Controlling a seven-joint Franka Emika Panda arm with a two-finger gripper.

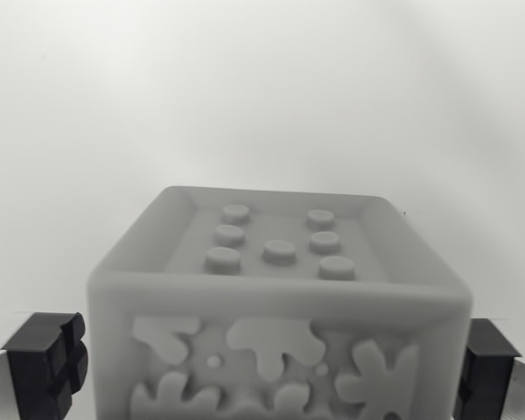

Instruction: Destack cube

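Cube (278,306) sits upright and square to the wrist view, patterned face up, between the gripper (267,367) fingers, spread apart beside its flanks; pale bare surface beyond.

Cube (280,306) fills lower centre of the frame, side face with seven raised studs (278,250) inside a rim. One gripper fingertip (45,363) at lower left, the other at lower right, flanking the cube's sides. Bare surface (262,96) spreads behind, across the upper frame.
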